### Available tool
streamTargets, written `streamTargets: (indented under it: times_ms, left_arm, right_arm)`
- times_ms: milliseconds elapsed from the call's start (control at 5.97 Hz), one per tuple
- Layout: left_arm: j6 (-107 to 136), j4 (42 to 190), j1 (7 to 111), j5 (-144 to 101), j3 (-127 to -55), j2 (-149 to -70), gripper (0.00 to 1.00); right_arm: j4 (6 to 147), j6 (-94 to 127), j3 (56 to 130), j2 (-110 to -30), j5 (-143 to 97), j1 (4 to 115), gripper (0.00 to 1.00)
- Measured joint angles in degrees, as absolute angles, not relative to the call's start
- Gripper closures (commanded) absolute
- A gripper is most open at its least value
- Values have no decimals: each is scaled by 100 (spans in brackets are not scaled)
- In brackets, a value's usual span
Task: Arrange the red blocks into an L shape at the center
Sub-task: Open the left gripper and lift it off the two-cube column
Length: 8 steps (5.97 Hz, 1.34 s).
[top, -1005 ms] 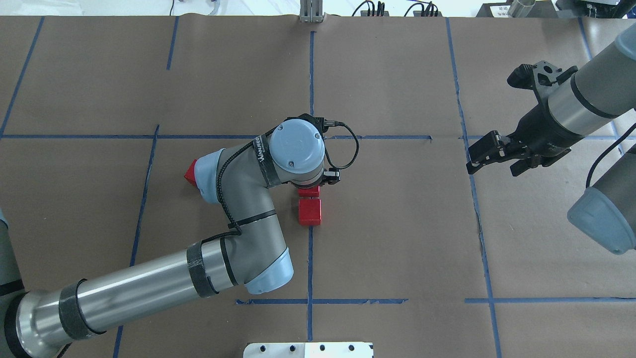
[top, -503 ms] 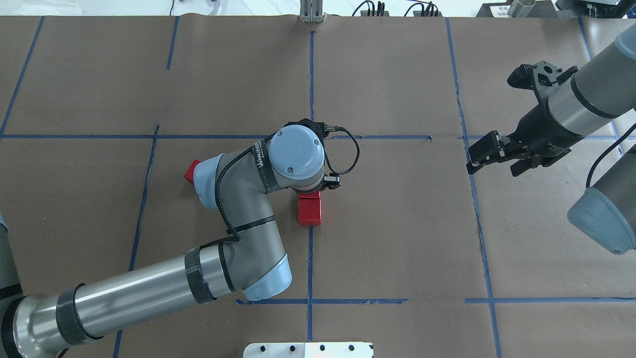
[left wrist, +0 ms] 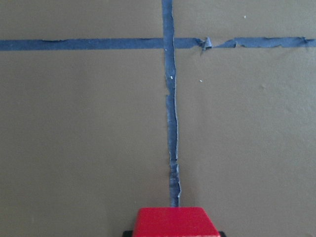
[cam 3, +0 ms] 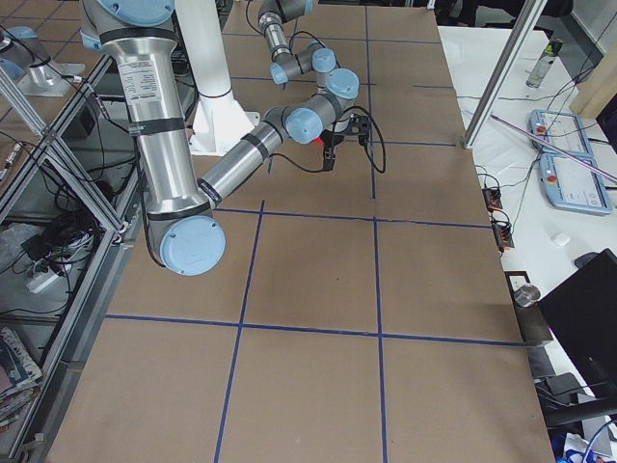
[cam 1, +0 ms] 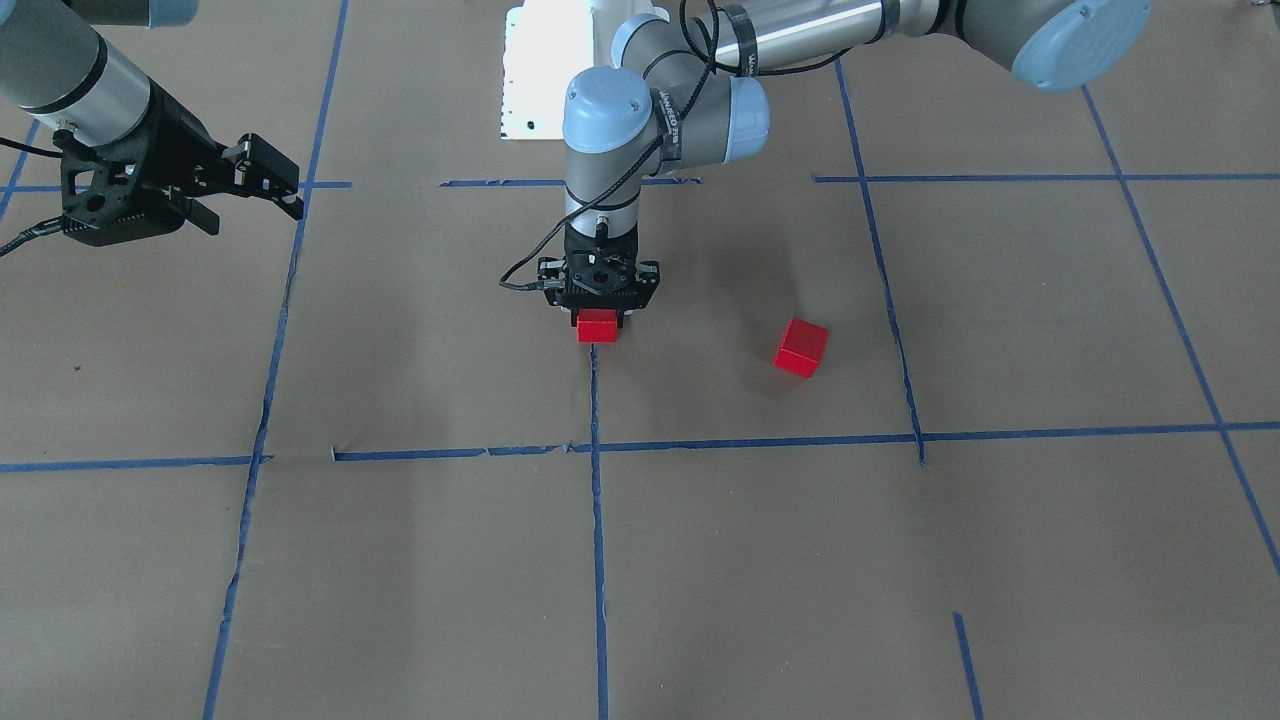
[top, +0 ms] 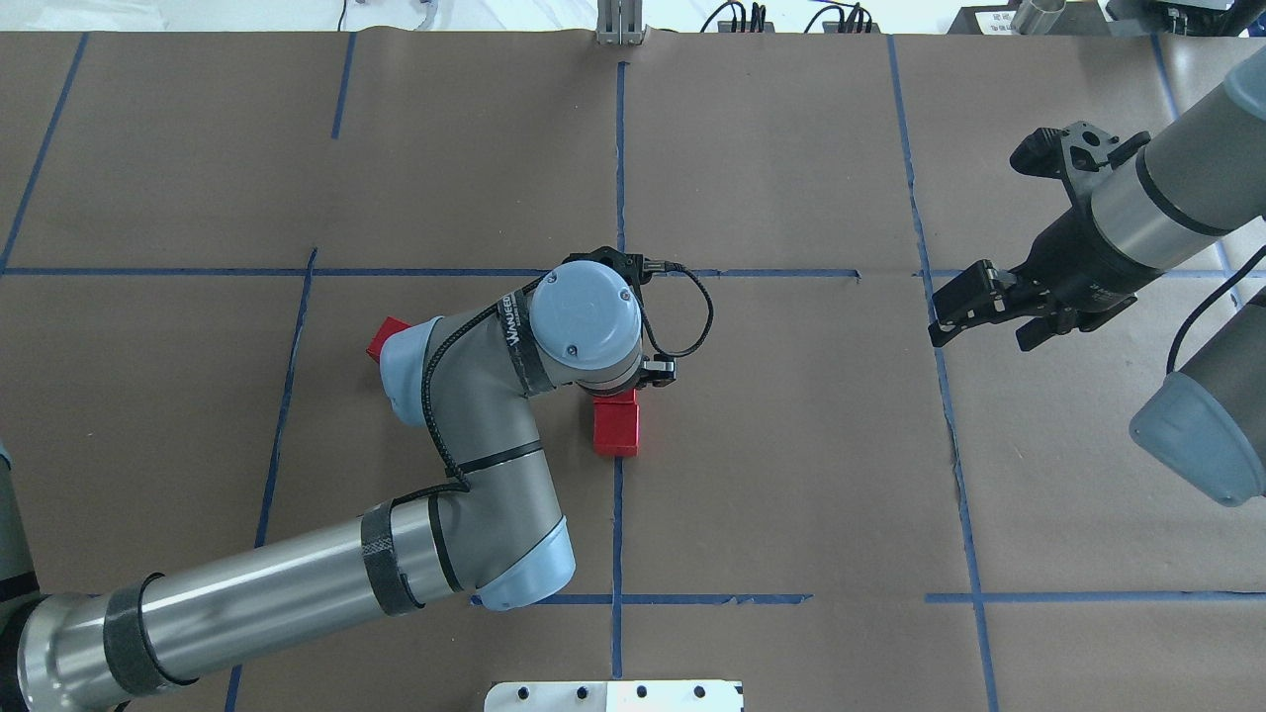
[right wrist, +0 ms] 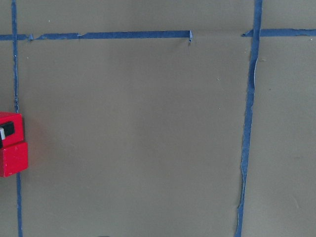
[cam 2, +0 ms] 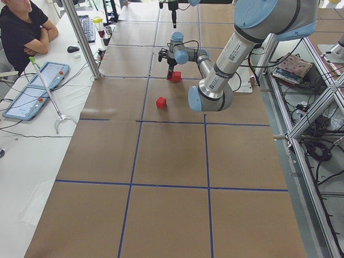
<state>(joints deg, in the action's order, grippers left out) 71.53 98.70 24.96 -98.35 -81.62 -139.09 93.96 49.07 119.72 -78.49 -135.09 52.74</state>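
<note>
My left gripper [cam 1: 598, 312] points straight down at the center, on the middle blue tape line [top: 617, 514]. It is shut on a red block [cam 1: 597, 327], which fills the bottom edge of the left wrist view [left wrist: 176, 221]. This held block touches a second red block [top: 615, 432] on its near side; the right wrist view shows the pair at its left edge, the held block [right wrist: 10, 123] and the second block [right wrist: 13, 159]. The third red block [cam 1: 800, 347] lies alone to my left, half hidden by my elbow in the overhead view [top: 386, 336]. My right gripper [top: 979, 341] is open and empty, hovering far right.
Brown paper with a blue tape grid [top: 762, 273] covers the table. A white base plate [top: 613, 695] sits at the near edge. My left forearm [top: 297, 583] lies across the near left cells. An operator [cam 2: 21, 27] sits beyond the far side.
My left gripper has carried its red block toward me, closing the gap until it touches the second block. My elbow shifted and uncovers more of the third block. The right arm is still.
</note>
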Motion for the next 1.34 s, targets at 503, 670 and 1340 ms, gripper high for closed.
streamTargets:
  times_ms: [503,670,1340]
  left_arm:
    - [7154,9871,2440,-9827,-8158,-13912,81]
    - [7154,9872,2425,-9825,-8160,-13910,31]
    - [7146,9876,2413,-9820,-8223,-13904,0]
  right_arm:
    - [9397,4919,11979,-7843,-13509,5274,0]
    - [9396,4915,11979,-7846,-13509,5274,0]
    - [9396,4913,11980,-7841,-13511,5273,0]
